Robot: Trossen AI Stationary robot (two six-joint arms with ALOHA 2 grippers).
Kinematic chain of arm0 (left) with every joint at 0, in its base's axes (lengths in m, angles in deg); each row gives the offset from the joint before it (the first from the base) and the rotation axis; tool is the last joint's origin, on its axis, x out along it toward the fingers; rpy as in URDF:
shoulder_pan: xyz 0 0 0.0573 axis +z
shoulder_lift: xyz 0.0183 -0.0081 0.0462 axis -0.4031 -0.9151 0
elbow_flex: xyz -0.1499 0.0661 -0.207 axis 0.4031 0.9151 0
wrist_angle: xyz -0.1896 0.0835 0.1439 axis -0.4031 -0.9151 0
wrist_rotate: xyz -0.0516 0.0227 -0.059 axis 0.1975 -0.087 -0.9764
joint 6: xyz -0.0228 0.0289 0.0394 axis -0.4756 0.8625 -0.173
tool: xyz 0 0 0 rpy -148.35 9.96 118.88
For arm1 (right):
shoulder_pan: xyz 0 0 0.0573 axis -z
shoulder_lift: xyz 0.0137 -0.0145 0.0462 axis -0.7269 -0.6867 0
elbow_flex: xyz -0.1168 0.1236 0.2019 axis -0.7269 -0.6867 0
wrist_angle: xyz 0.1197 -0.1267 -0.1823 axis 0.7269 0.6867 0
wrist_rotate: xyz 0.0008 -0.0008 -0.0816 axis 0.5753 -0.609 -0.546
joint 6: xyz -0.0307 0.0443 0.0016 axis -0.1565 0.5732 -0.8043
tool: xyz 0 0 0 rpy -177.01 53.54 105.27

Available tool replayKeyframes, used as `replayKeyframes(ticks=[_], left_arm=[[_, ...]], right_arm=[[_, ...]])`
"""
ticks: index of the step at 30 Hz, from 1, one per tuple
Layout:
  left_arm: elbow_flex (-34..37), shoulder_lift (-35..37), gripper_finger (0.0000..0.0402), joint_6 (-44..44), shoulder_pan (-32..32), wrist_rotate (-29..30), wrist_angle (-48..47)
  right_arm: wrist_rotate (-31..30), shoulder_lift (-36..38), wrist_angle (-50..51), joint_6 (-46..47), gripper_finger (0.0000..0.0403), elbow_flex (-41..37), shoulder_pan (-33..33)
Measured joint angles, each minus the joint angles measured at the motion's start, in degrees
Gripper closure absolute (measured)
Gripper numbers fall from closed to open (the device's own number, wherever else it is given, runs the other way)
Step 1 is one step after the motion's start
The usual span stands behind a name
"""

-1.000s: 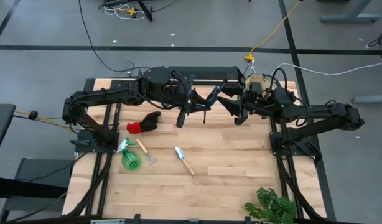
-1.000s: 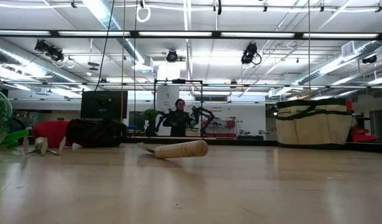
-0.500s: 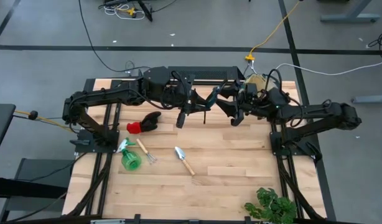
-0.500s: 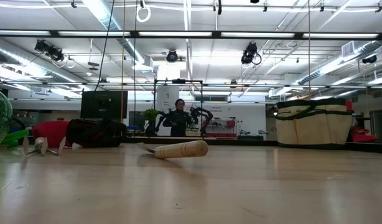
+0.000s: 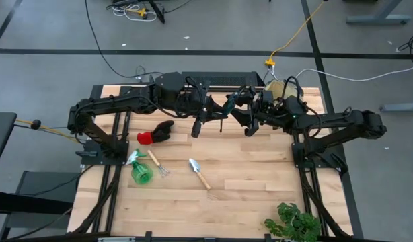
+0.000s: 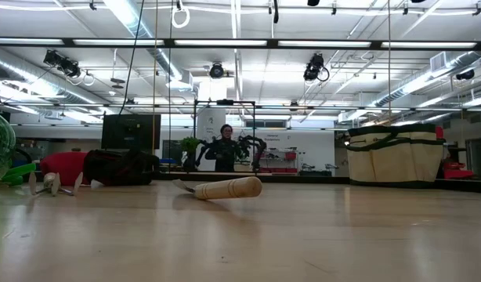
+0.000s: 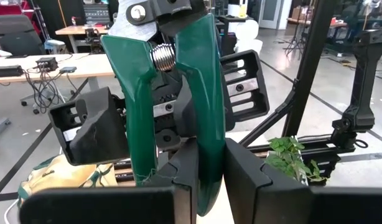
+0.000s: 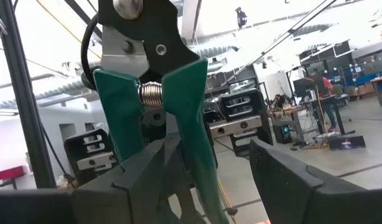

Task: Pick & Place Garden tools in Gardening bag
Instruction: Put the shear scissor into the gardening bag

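Observation:
The pruning shears, with green handles and a spring, stand upright in the air over the table's far middle, and my left gripper is shut on them. My right gripper faces them from the right, open, its fingers wide on either side of one green handle. In the high view the shears hang between my left gripper and my right gripper. The gardening bag stands at the far right. The glove, spray bottle, rake and trowel lie on the table. My left gripper pinches one green handle near its free lower end between its two fingers. The fingers come in level from the table's left. The shears stand upright above the fingers, pivot end up, clear of the table. Whether my right gripper touches the shears I cannot tell.
A leafy plant sits at the near right corner. The bag is partly hidden behind my right arm. Bare wooden tabletop stretches across the middle and the near left.
My right gripper has moved toward the table's left, closing in on the shears, and has stayed open. My left gripper and the shears have kept still.

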Motion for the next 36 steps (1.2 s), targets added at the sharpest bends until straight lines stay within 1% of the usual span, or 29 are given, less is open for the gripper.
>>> replayKeyframes(ticks=[9, 12, 16, 29, 36], left_arm=[[0.0, 0.0, 0.0344, 0.02, 0.0, 0.02, -1.03], [0.0, 0.0, 0.0344, 0.04, 0.0, 0.02, -1.06], [0.0, 0.0, 0.0344, 0.09, 0.0, 0.02, -1.48], [0.0, 0.0, 0.0344, 0.12, 0.0, 0.04, -2.26], [0.0, 0.0, 0.0344, -0.48, 0.0, 0.19, -2.35]], right_arm=[[-0.03, -1.01, -1.96, -0.02, 0.0165, 0.0, 0.16], [-0.03, -1.03, -1.96, -0.02, 0.0172, 0.0, 0.16], [-0.03, -1.03, -1.89, -0.02, 0.0198, 0.0, 0.16], [-0.01, -1.03, -1.78, -0.04, 0.0303, 0.0, 0.14], [-0.01, -1.01, -1.41, -1.4, 0.0337, 0.0, 0.16]])
